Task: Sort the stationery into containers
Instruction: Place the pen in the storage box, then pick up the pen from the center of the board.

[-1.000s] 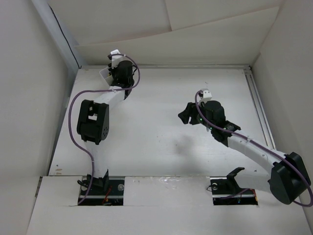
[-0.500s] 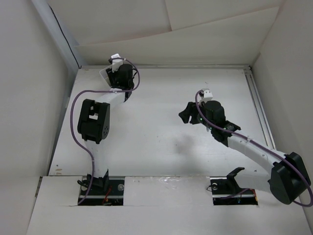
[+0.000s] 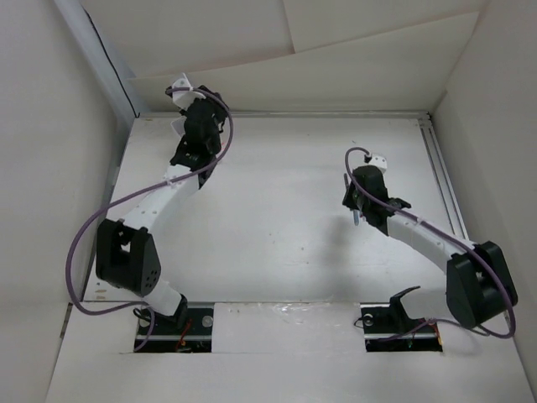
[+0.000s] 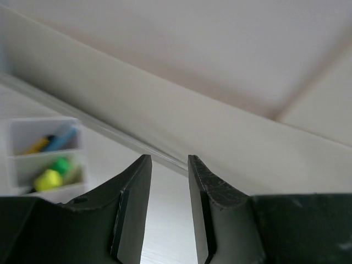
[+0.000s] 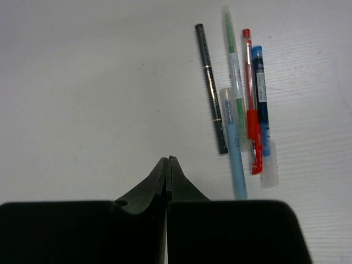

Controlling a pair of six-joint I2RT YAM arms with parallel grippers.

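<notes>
The white divided tray point(image 4: 41, 129) stands at the left of the left wrist view, in the table's back left corner. It holds yellow, blue and green stationery. My left gripper point(image 4: 168, 159) is to its right, tilted up at the back wall, its jaws a little open with nothing between them. In the right wrist view several pens lie side by side on the table: a black pen point(image 5: 211, 88), a green pen point(image 5: 233, 66), a red pen point(image 5: 251, 110), a blue pen point(image 5: 260, 93) and a pale blue pen point(image 5: 234, 154). My right gripper point(image 5: 168, 159) is shut and empty, to the left of the pens.
White walls close in the table at the back and on both sides. A metal rail point(image 3: 445, 193) runs along the right edge. A sliver of the tray point(image 3: 174, 128) shows beside the left wrist in the top view.
The left arm has stretched out toward the back left corner and its jaws have parted. The right gripper has closed from wide open and swung to the right.
</notes>
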